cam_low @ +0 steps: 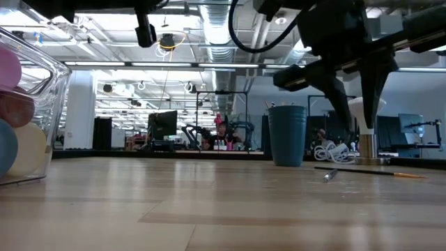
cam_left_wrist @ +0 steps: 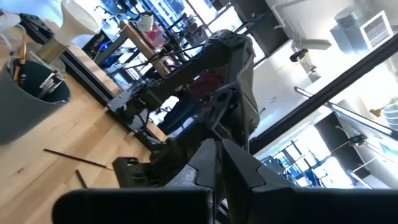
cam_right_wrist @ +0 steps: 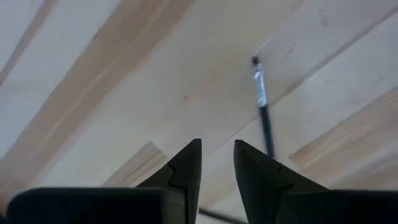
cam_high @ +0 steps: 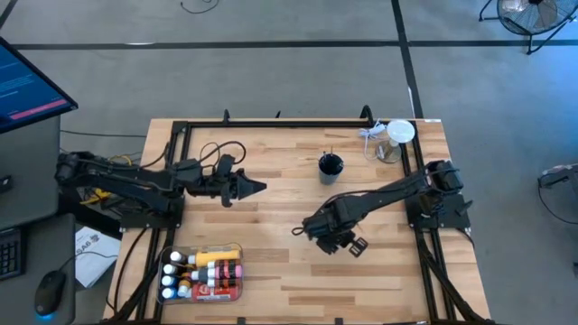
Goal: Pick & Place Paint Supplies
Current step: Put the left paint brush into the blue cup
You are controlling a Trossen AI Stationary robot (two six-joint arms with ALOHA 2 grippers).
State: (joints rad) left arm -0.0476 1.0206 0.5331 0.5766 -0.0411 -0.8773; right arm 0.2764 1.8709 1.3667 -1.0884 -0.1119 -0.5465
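High view, brush: a thin dark brush (cam_right_wrist: 263, 115) lies loose on the wood just left of centre-right; in this overhead picture the right arm covers most of it.
Right wrist view, brush: it runs from the upper middle of the frame down toward the right finger, metal collar and tip at the upper end, flat on the boards.
Right gripper (cam_high: 318, 225): right of centre in the high view, hanging over the brush, fingers (cam_right_wrist: 185, 167) apart by a narrow gap, holding nothing.
Cup (cam_high: 330, 167): dark, upper centre in the high view, with brushes already standing in it; well apart from the loose brush.
Tray (cam_high: 233, 247): clear, lower left in the high view, packed with paint bottles (cam_high: 200, 273).
Left gripper (cam_high: 256, 188): left of centre in the high view, tips together, empty, waiting.
Lamp (cam_high: 391, 142): small with white shade, upper right in the high view.
Risk, judged: the brush sits beside the gap between the fingers rather than in it, so closing now would likely miss or flick it away.
Risk, judged: the handle is thin and flat on the table; fingertips may scrape the wood or roll it.
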